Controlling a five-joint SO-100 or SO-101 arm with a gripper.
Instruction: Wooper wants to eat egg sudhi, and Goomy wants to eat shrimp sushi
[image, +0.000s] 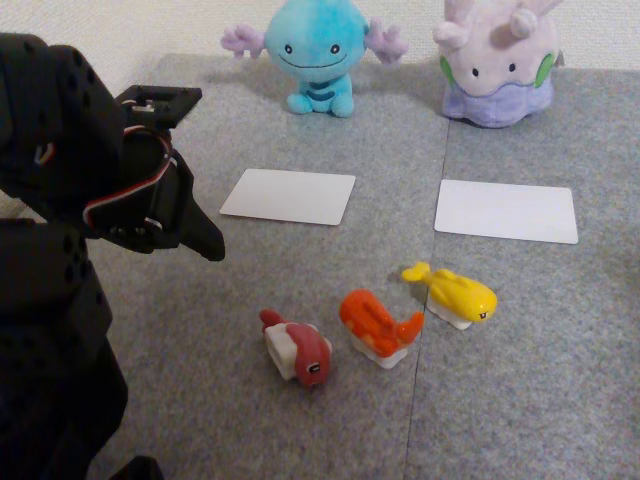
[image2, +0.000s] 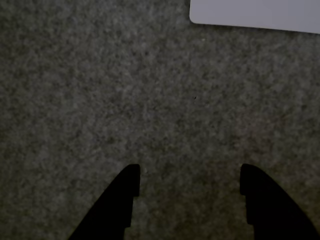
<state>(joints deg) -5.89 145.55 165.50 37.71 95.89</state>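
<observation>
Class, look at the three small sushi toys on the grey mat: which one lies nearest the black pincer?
The dark pink-red sushi toy, leftmost in the fixed view; the orange and yellow ones lie farther right.

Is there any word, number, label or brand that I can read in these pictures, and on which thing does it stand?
None: no readable text stands on anything here.
The two white cards are blank on the side that shows.
Wooper, Goomy and the three sushi toys, among them the egg sudhi and shrimp sushi, show no readable tag or print.
The black arm and its pincer show no legible marking.
</observation>
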